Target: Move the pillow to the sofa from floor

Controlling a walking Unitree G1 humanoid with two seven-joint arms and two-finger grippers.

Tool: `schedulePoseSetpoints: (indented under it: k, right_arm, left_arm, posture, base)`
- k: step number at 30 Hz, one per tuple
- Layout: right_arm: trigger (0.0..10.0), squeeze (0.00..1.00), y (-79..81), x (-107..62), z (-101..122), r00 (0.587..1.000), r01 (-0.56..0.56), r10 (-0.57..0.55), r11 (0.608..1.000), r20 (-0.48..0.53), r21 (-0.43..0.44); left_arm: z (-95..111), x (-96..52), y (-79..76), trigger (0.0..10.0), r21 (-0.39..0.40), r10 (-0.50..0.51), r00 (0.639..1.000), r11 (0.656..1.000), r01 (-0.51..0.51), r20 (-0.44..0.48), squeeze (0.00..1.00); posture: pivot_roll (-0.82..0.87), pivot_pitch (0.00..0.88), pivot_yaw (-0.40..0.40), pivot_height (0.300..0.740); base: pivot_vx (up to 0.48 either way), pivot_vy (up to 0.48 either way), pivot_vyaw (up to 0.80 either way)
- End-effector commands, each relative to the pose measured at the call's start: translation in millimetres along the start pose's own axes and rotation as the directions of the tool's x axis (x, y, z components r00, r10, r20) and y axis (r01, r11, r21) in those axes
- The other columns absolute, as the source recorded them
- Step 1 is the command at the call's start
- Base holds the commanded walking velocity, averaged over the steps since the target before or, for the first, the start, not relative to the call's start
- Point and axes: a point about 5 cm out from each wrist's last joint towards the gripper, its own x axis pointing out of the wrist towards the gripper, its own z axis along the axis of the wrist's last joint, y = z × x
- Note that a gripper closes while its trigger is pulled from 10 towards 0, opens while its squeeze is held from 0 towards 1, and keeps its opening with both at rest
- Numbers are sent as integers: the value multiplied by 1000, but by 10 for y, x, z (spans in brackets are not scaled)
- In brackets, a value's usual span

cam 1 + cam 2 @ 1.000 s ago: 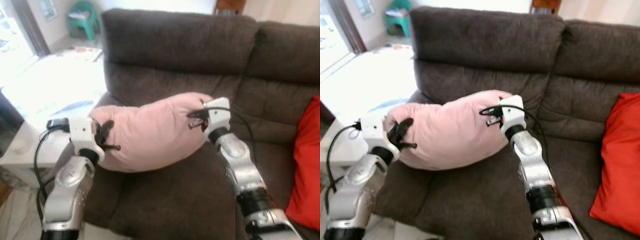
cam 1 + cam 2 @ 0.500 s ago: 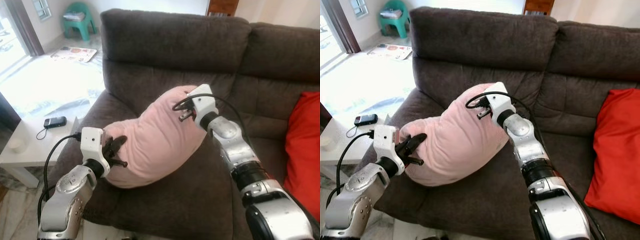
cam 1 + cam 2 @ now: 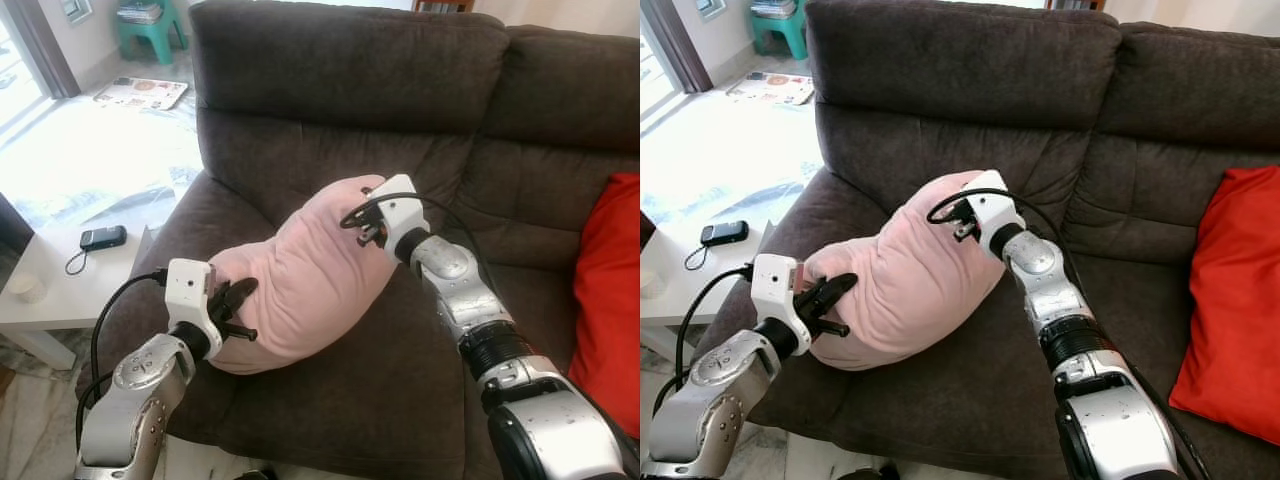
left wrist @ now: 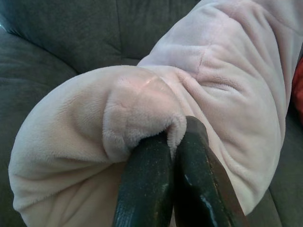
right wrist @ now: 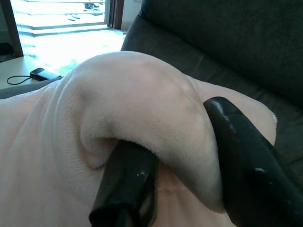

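Observation:
A pale pink plush pillow (image 3: 300, 280) lies tilted on the seat of the dark brown sofa (image 3: 350, 90), its upper end leaning toward the backrest. My left gripper (image 3: 238, 308) is shut on the pillow's lower left corner; the left wrist view shows a fold of pillow (image 4: 142, 109) pinched between the black fingers (image 4: 147, 184). My right gripper (image 3: 362, 215) is shut on the pillow's upper right corner, and in the right wrist view the fabric (image 5: 142, 104) bulges between its two fingers (image 5: 246, 161).
A red cushion (image 3: 610, 300) leans on the sofa at the right. A low white table (image 3: 50, 290) with a phone (image 3: 103, 237) stands left of the sofa's arm. A green stool (image 3: 145, 25) and a mat (image 3: 140, 92) lie on the bright floor behind.
Both arms have brought the pillow down and lower onto the sofa seat, with its left end dropping most. The camera has tilted down slightly. Both grips are unchanged.

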Motion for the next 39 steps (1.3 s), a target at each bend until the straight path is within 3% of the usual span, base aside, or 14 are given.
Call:
schedulePoseSetpoints:
  k: [1,17,29,30,35,39]
  right_arm:
    - [10000,1000,155,117,262,991,-86,90,995,97,-42]
    - [10000,1000,154,126,233,992,-79,83,996,93,-39]
    - [10000,1000,116,122,193,996,-55,62,993,62,-107]
    - [10000,0,109,120,184,997,-50,57,992,57,-116]
    - [10000,0,84,114,169,998,-23,30,992,52,-120]
    - [10000,0,56,98,138,999,-1,7,992,44,-123]
  left_arm:
    - [164,42,-259,10000,13,-145,986,990,144,78,0]
    - [130,41,-249,10000,2,-117,990,993,117,75,0]
    - [64,60,-222,10000,-13,-69,996,998,69,57,0]
    - [55,67,-216,10000,-19,-57,997,998,58,56,0]
    - [23,95,-162,10000,-17,8,999,1000,-7,50,0]
    - [-34,91,-10,10000,-21,132,991,991,-131,24,0]
  posture:
    - [75,37,-31,740]
    - [78,48,-36,740]
    - [77,53,-37,740]
    - [78,53,-37,740]
    - [77,55,-36,740]
    - [76,55,-35,740]
  base:
    - [0,0,0]
    - [0,0,0]
    - [0,0,0]
    - [0,0,0]
    - [0,0,0]
    - [0,0,0]
